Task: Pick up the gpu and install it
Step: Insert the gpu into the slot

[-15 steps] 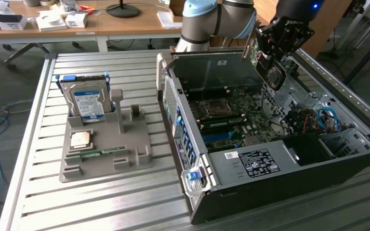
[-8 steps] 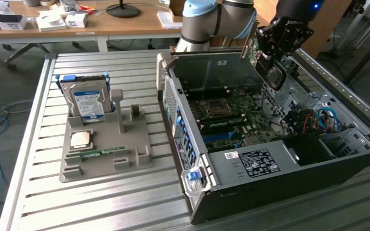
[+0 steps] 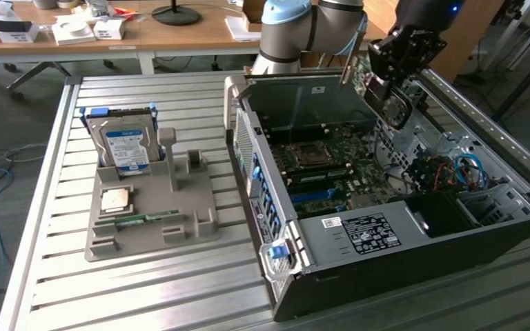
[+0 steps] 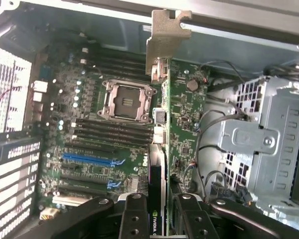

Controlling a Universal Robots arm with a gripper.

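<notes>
The gpu [image 4: 159, 119] is clamped edge-on in my end effector [image 4: 158, 209] right now, hanging over the motherboard [image 3: 339, 169] of the open computer case [image 3: 275, 179], not seated yet.

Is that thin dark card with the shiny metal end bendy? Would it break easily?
The thin dark circuit card is probably stiff: it stands straight out from the gripper without sagging. It looks light for its length, being so thin edge-on. Its bare parts seem fragile, and the silver metal bracket could snag on the open grey computer case.
</notes>
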